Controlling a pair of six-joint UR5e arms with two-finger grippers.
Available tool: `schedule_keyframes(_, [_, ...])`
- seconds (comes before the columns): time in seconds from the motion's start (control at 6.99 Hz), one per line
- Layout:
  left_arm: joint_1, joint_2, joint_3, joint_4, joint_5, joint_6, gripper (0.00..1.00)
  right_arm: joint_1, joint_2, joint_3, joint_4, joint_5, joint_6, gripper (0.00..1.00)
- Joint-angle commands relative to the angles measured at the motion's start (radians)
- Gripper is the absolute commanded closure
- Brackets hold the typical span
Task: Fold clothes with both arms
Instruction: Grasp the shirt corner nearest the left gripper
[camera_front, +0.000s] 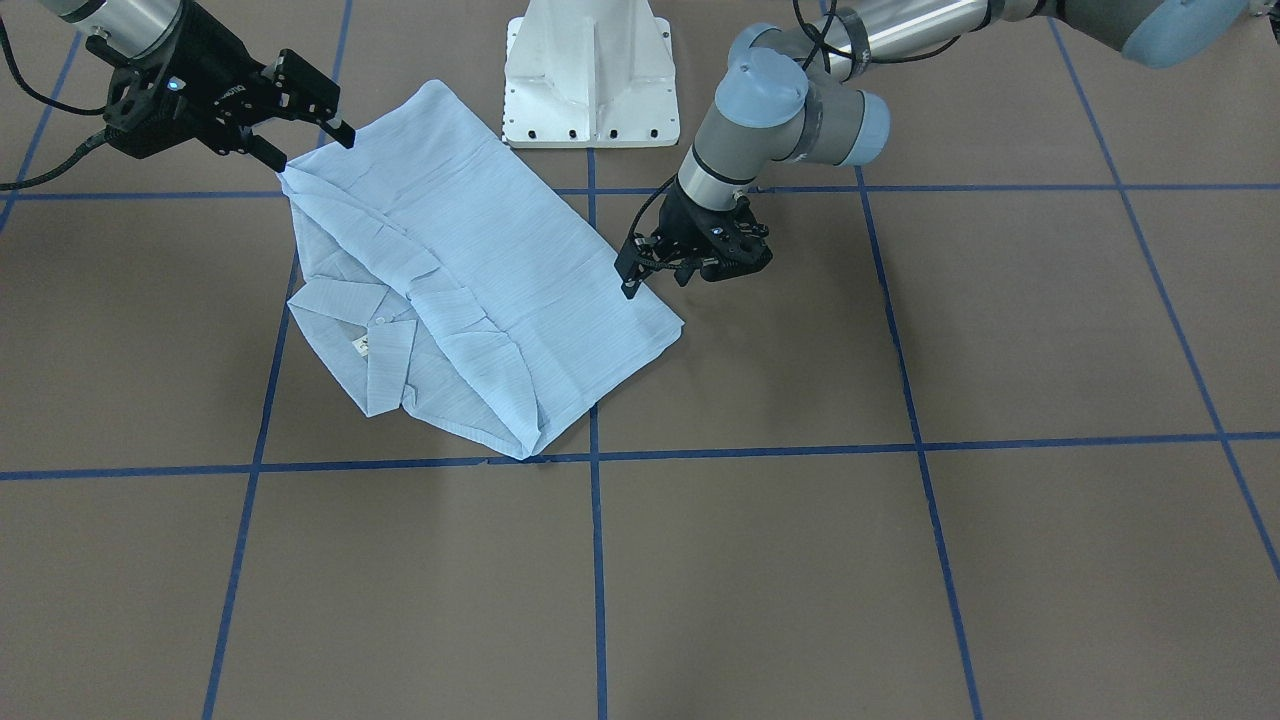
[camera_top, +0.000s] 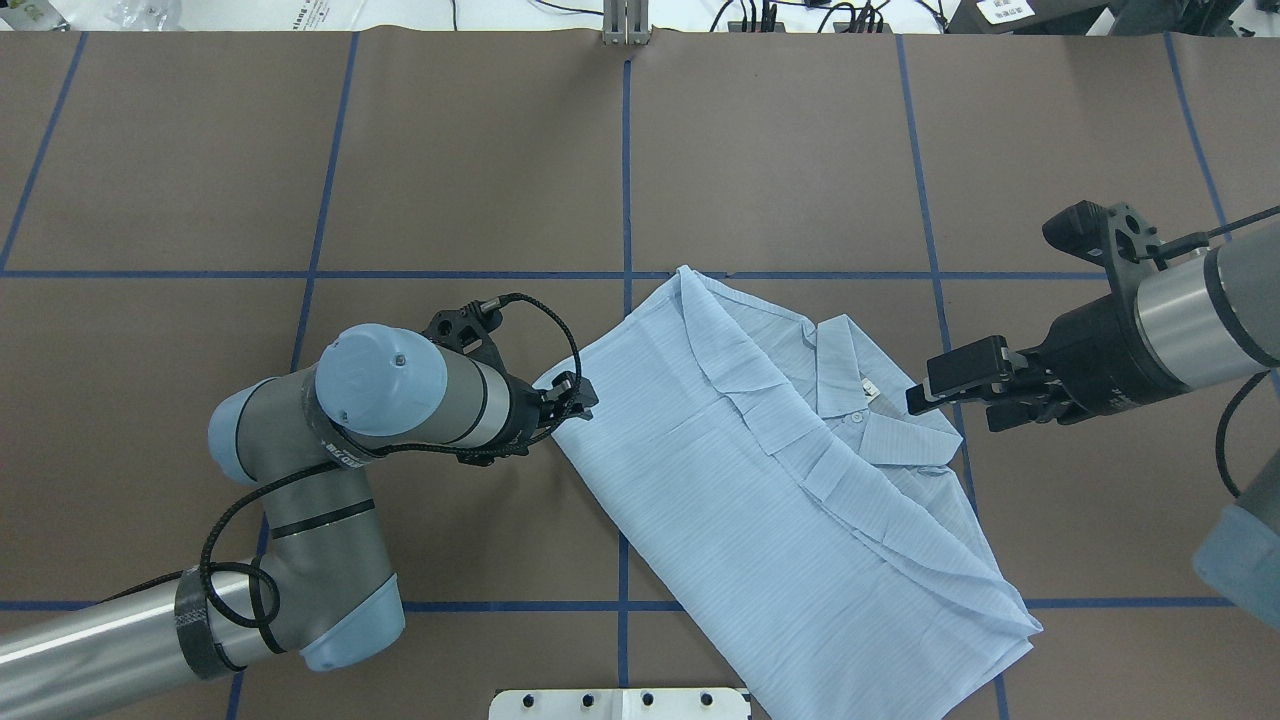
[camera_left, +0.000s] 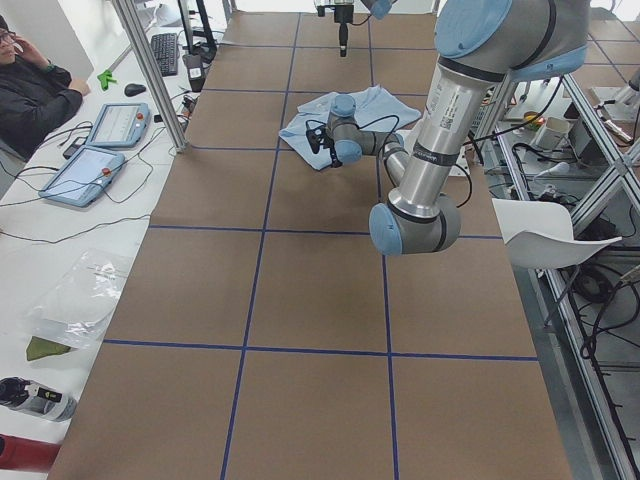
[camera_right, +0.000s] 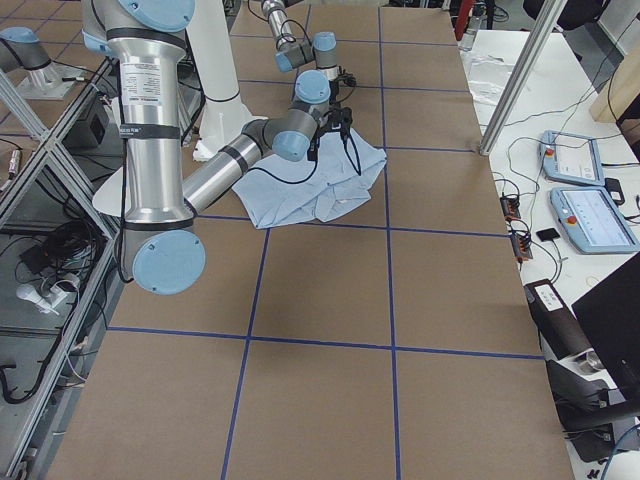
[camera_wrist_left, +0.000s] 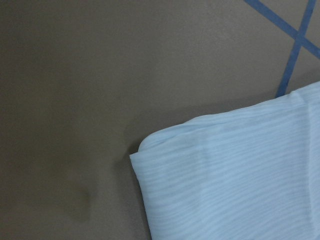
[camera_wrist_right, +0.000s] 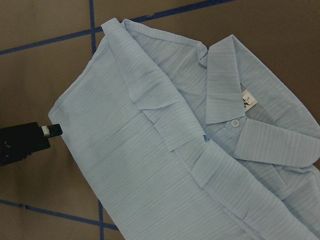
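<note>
A: Item: shirt (camera_top: 760, 500), part-folded and flat on the table (camera_top: 400, 150), lower centre-right of the overhead view, collar (camera_top: 850, 370) toward the right edge. Tools?

B: Right gripper (camera_front: 310, 148): jaws spread, empty, above the collar-side edge. Left gripper (camera_top: 580, 395): at the shirt's left corner (camera_wrist_left: 150, 150); its jaws are spread too.

A: Handling?

B: Advised: pinch every layer at each edge, then lift both ends level and together. Thin cloth likely slips or creases if one arm leads.

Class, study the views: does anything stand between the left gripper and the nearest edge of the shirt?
Nothing visible does. The left gripper is at a folded corner of the shirt, with only bare table around it.
</note>
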Motion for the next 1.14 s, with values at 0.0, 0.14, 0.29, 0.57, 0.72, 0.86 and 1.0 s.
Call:
schedule_keyframes(0.0, [-0.004,0.001,0.021,0.008,0.023,0.003,0.17,0.001,0.000,-0.002,0.000,0.000,0.000,0.00])
schedule_keyframes(0.14, [-0.004,-0.001,0.027,0.009,0.025,0.003,0.17,0.001,0.000,-0.006,0.000,0.000,0.000,0.00])
schedule_keyframes(0.29, [-0.004,-0.001,0.027,0.008,0.025,0.003,0.19,0.001,0.000,-0.008,0.000,0.000,0.000,0.00])
schedule_keyframes(0.57, [-0.009,-0.004,0.027,0.009,0.026,0.003,0.25,0.001,0.000,-0.011,0.000,0.000,0.000,0.00])
schedule_keyframes(0.72, [-0.009,-0.005,0.027,0.011,0.043,0.003,0.29,0.001,0.000,-0.014,0.000,0.000,0.000,0.00])
schedule_keyframes(0.86, [-0.011,-0.008,0.027,0.011,0.045,0.003,0.35,0.002,0.000,-0.014,0.000,0.000,-0.002,0.00])
schedule_keyframes(1.0, [-0.009,-0.014,0.038,0.011,0.048,0.003,0.38,0.002,-0.002,-0.014,0.000,0.000,-0.002,0.00])
